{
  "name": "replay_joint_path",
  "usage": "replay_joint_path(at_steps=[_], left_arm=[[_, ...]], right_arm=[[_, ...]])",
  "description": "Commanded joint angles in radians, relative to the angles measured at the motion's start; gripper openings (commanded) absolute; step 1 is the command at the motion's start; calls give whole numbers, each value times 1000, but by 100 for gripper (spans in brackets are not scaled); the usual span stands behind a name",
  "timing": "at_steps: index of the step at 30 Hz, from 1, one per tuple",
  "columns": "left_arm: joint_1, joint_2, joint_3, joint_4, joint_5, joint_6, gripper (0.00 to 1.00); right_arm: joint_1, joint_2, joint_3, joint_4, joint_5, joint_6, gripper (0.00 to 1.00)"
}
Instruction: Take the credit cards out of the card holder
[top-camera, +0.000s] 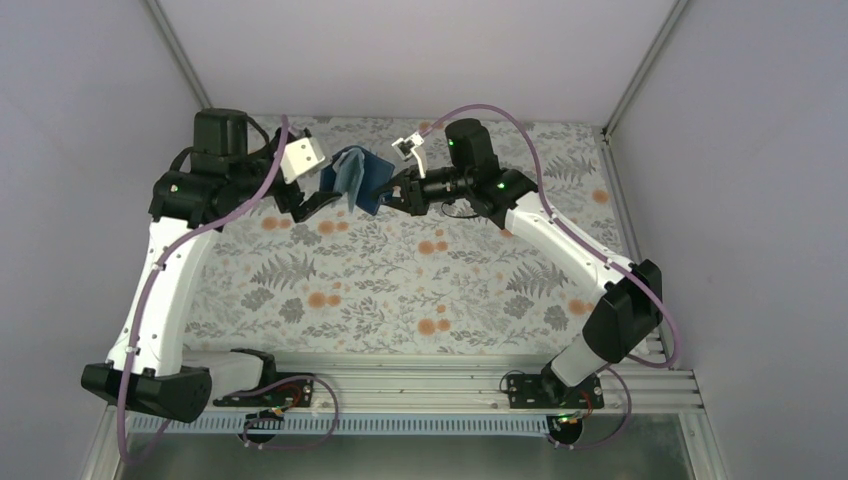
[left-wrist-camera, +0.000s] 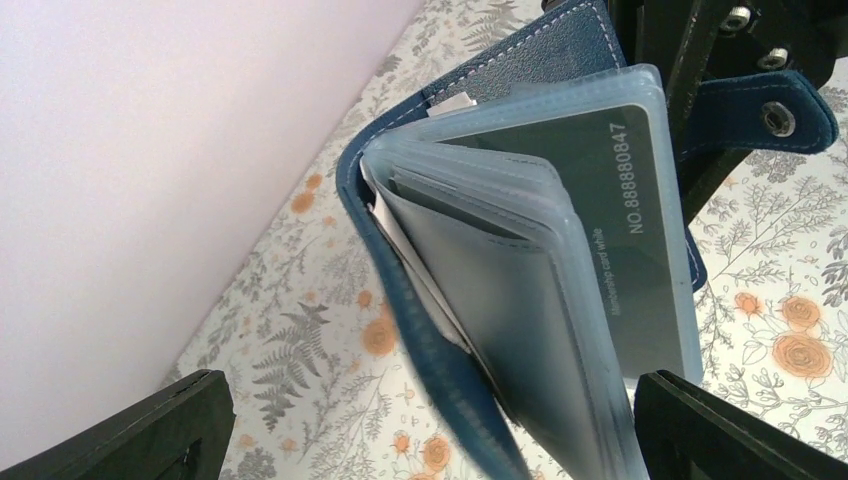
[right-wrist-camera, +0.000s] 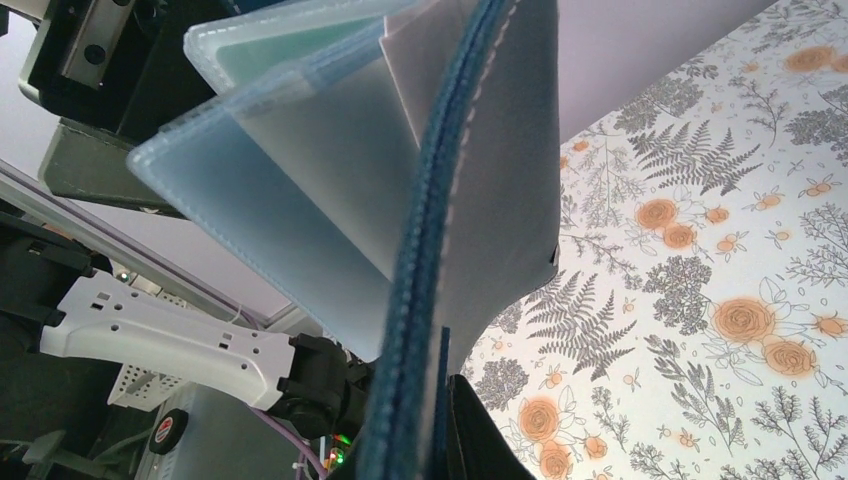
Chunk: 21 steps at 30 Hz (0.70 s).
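The navy card holder (top-camera: 355, 178) hangs open in the air above the back of the table. My right gripper (top-camera: 392, 192) is shut on its navy cover (right-wrist-camera: 500, 180), with one black finger (right-wrist-camera: 485, 435) pressed against it. My left gripper (top-camera: 318, 198) is open. Its fingers (left-wrist-camera: 140, 430) stand wide apart, with the holder's pale blue pockets (left-wrist-camera: 500, 300) between them. A dark card (left-wrist-camera: 640, 210) printed "NO.888880847" sits in one pocket. A teal card (right-wrist-camera: 290, 55) shows in another. The closure tab (left-wrist-camera: 765, 110) sticks out at the right. No red card shows.
The floral tablecloth (top-camera: 400, 280) covers the table below both arms. White walls close in the left, back and right sides. The metal rail (top-camera: 420, 385) with the arm bases runs along the near edge.
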<state>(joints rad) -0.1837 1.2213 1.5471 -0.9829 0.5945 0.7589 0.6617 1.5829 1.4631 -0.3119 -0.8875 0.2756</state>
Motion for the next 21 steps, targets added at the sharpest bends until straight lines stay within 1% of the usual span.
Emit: replay_joint_path(at_steps=[1,5,14,18,21], left_arm=[[10,-21,8,-8,12,41,100],[10,-24,-9,-6,4,54,100],[12,-35,30,-42,17,68,100],[12,-33,5,-22,8,59,100],[11,-28,15,-14,25,48,100]], right_arm=[[3,-21,32,10,-40,-16,4],[2,-27,30,7,-40,-19,4],[1,-26,29,-2,-41,-29,4],[1,-26,31,0,-52,-27,4],[2,-27,34,-8,-51,-33,4]])
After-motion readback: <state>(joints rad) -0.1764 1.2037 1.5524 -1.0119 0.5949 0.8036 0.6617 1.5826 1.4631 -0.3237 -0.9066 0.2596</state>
